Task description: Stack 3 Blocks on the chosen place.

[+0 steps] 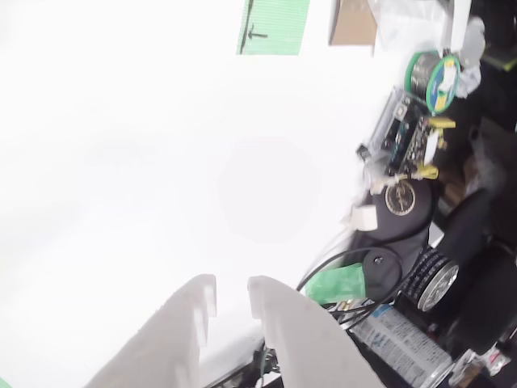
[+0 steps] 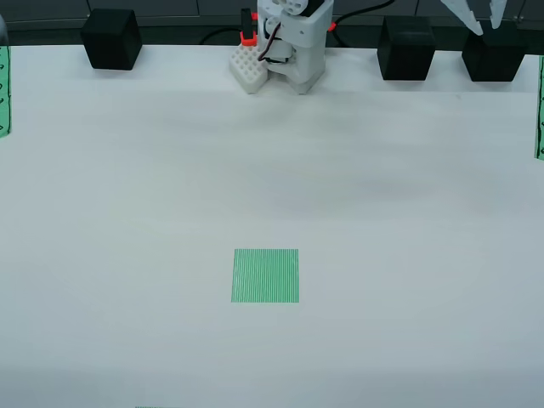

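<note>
Your three black cubes sit in a row along the far edge of the white table (image 2: 382, 170) in the overhead view: the left cube (image 2: 110, 38) well apart from the others, the middle cube (image 2: 406, 48) and the right cube (image 2: 494, 53) near each other on the far side of the arm's white base (image 2: 293, 42). None is on the green striped square (image 2: 265, 275), which lies bare near the table's centre, so stacking has not begun. Your gripper (image 2: 478, 15) hangs at the top right of that view, just above the right cube, which looks like the first pick, probably because it is the nearest one. In the gripper-mounted view the two white fingers (image 1: 194, 323) stand a narrow gap apart with nothing between them, though no cube appears there. The path to the square is plain tabletop. Watch the table's edge in that mounted view, though: a solder spool (image 1: 434, 77), a circuit board (image 1: 408, 133) and loose cables (image 1: 339, 263) crowd it, and a wide swing could snag them.
</note>
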You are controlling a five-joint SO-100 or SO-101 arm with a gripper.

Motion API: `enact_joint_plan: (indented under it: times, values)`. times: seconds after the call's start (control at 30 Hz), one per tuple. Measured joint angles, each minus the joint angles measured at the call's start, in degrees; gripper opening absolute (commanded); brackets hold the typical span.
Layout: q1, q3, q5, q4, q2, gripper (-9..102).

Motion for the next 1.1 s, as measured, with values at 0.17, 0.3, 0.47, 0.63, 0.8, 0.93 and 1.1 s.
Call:
enact_joint_plan:
  times: [0.17,0.3,0.47,0.63,0.8,0.93,1.1]
  values:
    - [-6.3,-3.9,-8.6,8.5,-6.0,0]
    - [-6.9,-3.4,-14.7,9.7,-9.5,0]
    - [-11.3,-1.3,-17.1,9.6,-12.7,0]
    - [-20.1,-0.2,-17.1,9.8,-14.9,0]
    - [-24.1,1.9,-17.1,9.9,-15.1,0]
    - [-24.9,6.7,-17.1,9.9,-15.1,0]
    - [-25.1,7.2,-15.5,9.9,-15.1,0]
